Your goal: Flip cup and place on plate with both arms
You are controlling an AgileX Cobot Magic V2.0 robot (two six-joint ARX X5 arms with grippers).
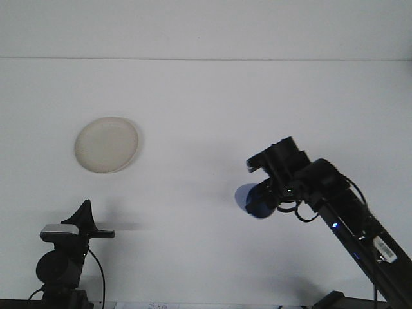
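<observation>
While your right claw grips the smooth blue plastic cup above the white table's middle, the round cream plate lies bare near its left edge; your left claw's state is unclear.

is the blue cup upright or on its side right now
On its side. The blue cup is held off the table in the right hand, one round end facing left toward the camera. Which end, cannot tell.

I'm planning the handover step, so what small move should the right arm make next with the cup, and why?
Probably keep carrying the blue cup leftward toward the left gripper, which waits low near the plate. The right gripper holds the cup mid-table, far from both.
</observation>
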